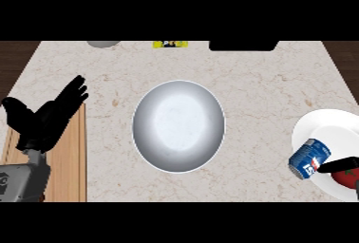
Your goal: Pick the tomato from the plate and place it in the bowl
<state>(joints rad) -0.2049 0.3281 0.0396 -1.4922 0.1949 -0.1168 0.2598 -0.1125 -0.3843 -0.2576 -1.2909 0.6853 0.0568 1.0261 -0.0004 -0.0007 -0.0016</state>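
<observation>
Marble counter point(280, 76) fills the view, pale and veined, running out to dark edges on both sides; dead centre on it sits the big grey bowl point(179, 126), and nothing lies inside it. Over at the left edge a wooden board point(70, 161) lies along the counter, and above it hangs the left hand point(49, 116), fingers straight and spread wide, holding nothing, with its grey forearm point(21, 182) coming up from the lower left corner. Now to the right edge: a white plate point(329, 126) shows, partly cut off by the frame; on its left rim lies a blue can point(309, 159), tipped on its side; just beside the can, at the plate's lower right, there's the red tomato point(347, 176), on the plate and well apart from the bowl. Only a sliver of the right hand point(340, 165) shows, one dark finger reaching in from the edge across the tomato's top toward the can; whether that hand is spread or closed, I cannot tell. Along the far edge sit a grey round thing point(104, 43), a small yellow item point(170, 44) and a black block point(243, 45).
</observation>
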